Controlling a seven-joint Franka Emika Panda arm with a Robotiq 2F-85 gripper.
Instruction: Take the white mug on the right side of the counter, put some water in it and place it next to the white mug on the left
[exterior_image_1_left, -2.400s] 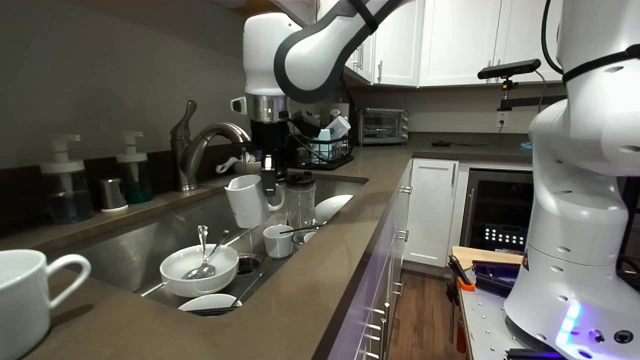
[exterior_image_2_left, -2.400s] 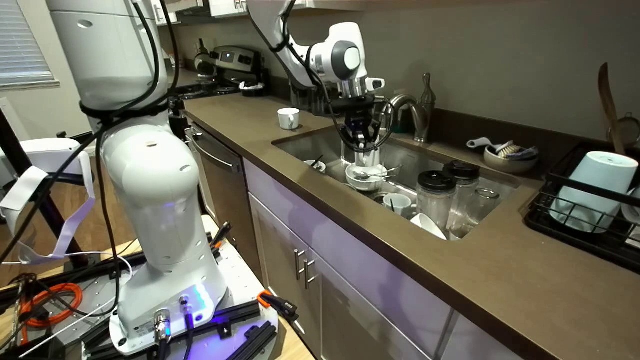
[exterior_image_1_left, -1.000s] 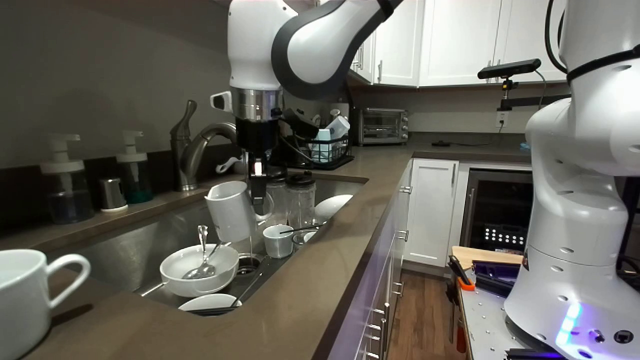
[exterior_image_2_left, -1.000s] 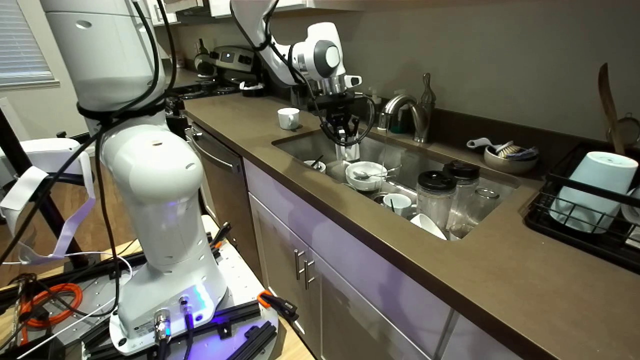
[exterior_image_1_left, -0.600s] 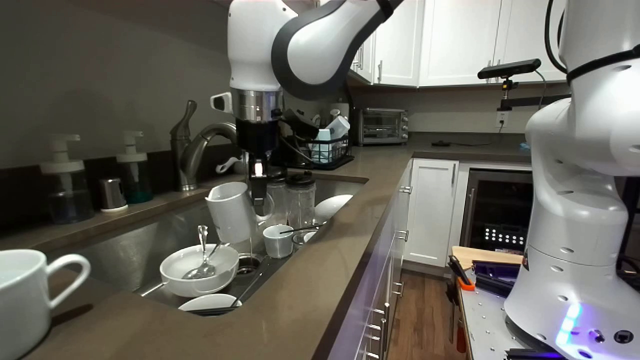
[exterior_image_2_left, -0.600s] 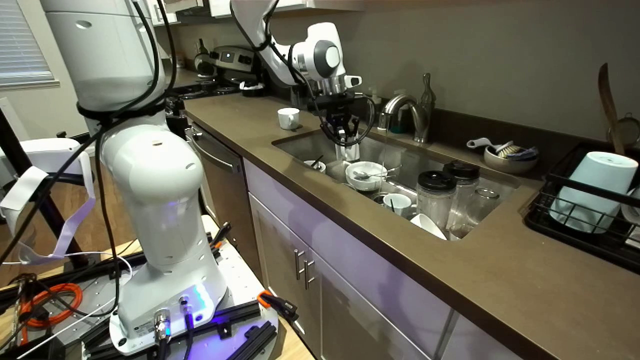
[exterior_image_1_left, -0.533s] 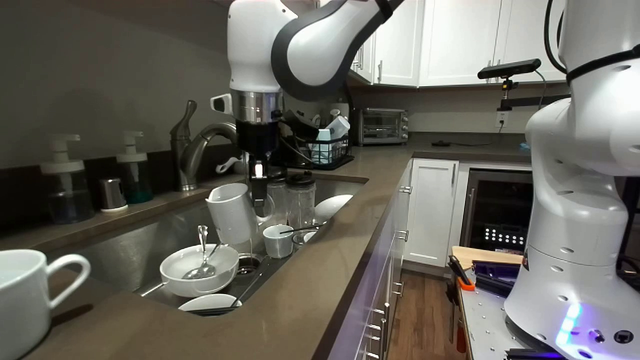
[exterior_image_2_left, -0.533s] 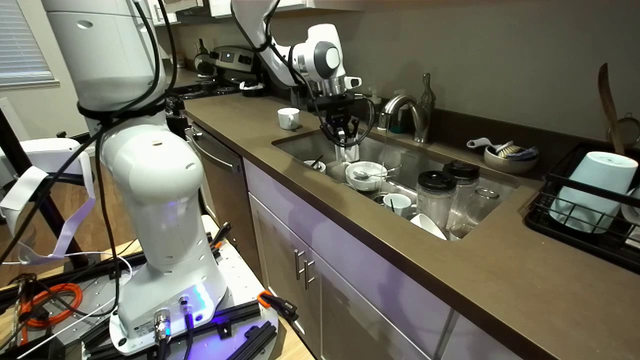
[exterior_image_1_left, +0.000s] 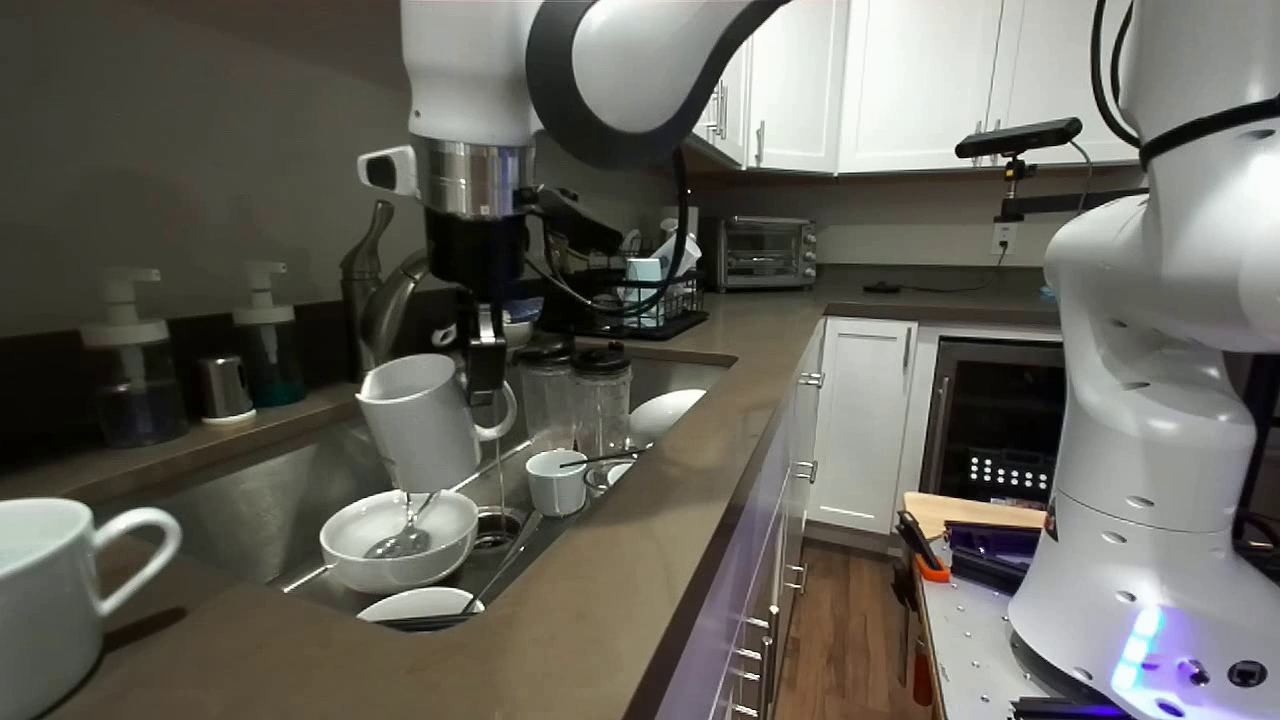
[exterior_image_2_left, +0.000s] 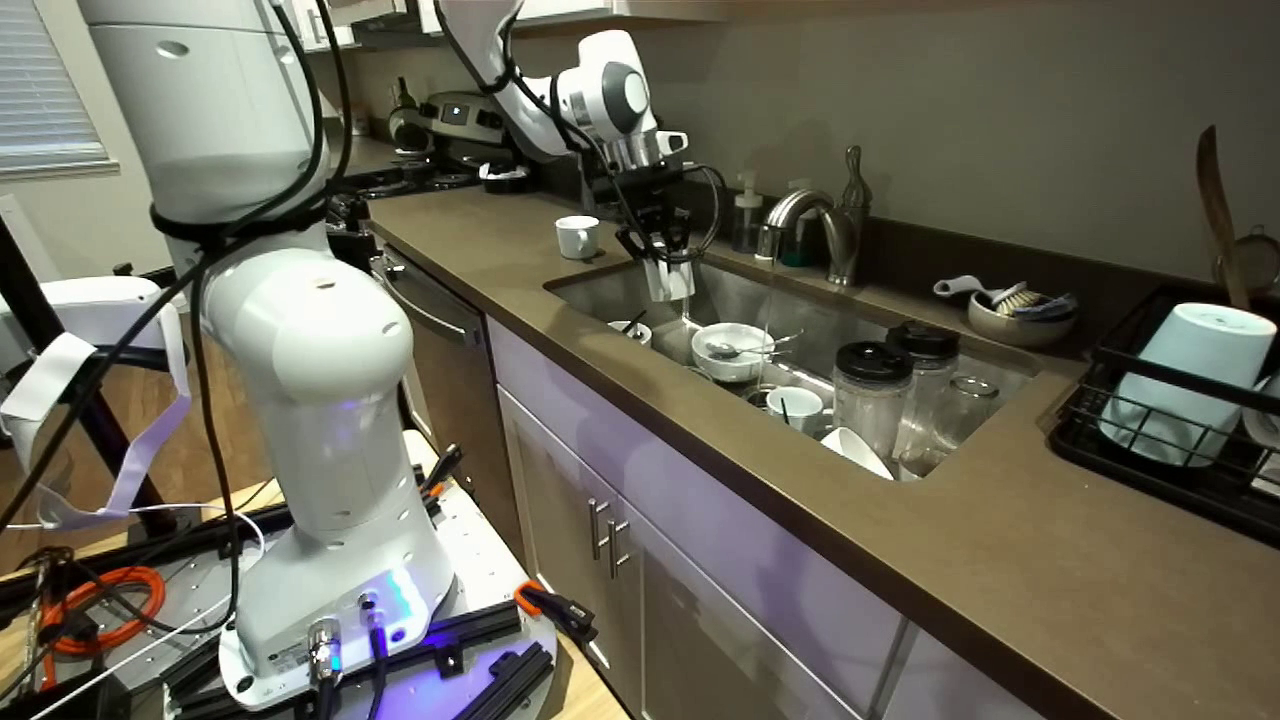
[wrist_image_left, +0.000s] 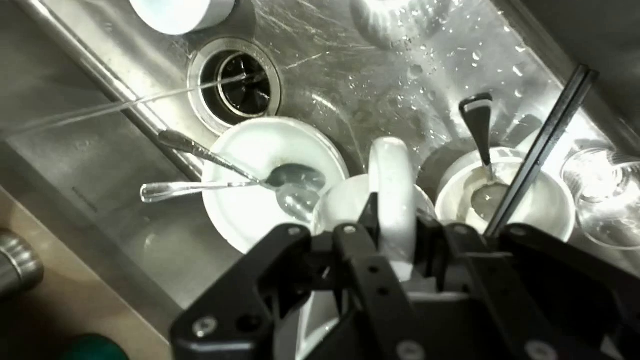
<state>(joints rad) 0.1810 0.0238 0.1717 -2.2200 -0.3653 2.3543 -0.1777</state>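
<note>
Kitchen, counter (exterior_image_2_left: 1000, 510), sink (exterior_image_1_left: 270, 500) (dishes (exterior_image_1_left: 400, 575) inside), faucet (exterior_image_2_left: 838, 228), stove (exterior_image_2_left: 465, 125), toaster oven (exterior_image_1_left: 765, 252), white cabinets (exterior_image_1_left: 920, 80)

counter (exterior_image_1_left: 560, 600) | 1 white mug (exterior_image_2_left: 573, 239) | 2 pump bottles (exterior_image_1_left: 138, 390) | 1 dish rack (exterior_image_2_left: 1150, 481)

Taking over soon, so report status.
Gripper shut on white mug by handle. Mug tilted over sink, contents unseen. Sink's rim between it and counter mug.

Dim grey wall (exterior_image_1_left: 200, 150), white upper cabinets (exterior_image_1_left: 925, 80), brown floor (exterior_image_1_left: 845, 640), apparently wood, slatted window blind (exterior_image_2_left: 45, 85)
</note>
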